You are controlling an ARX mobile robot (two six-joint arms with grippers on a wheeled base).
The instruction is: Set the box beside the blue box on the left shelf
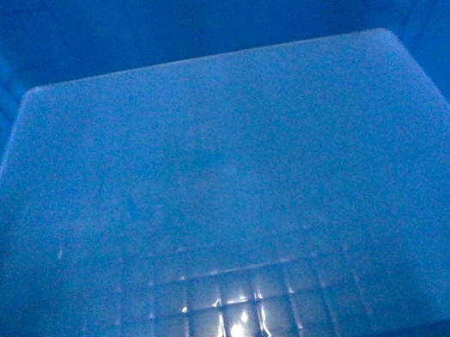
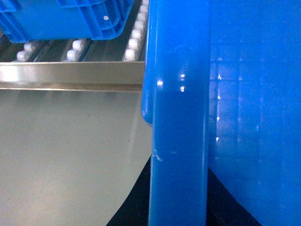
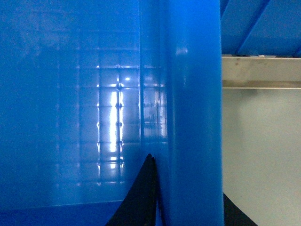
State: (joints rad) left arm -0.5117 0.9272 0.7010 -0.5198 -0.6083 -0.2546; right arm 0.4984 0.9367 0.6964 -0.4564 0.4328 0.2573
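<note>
- We carry the box between both arms, each set of jaws apparently gripping a side rim.
- Keep it level, then ease it onto the roller shelf beside the other blue box.

Bright-blue box, grid-patterned floor

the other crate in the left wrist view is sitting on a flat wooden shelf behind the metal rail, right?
Not quite. In the left wrist view the other crate rests on white rollers, not flat wood, behind the metal rail.
</note>
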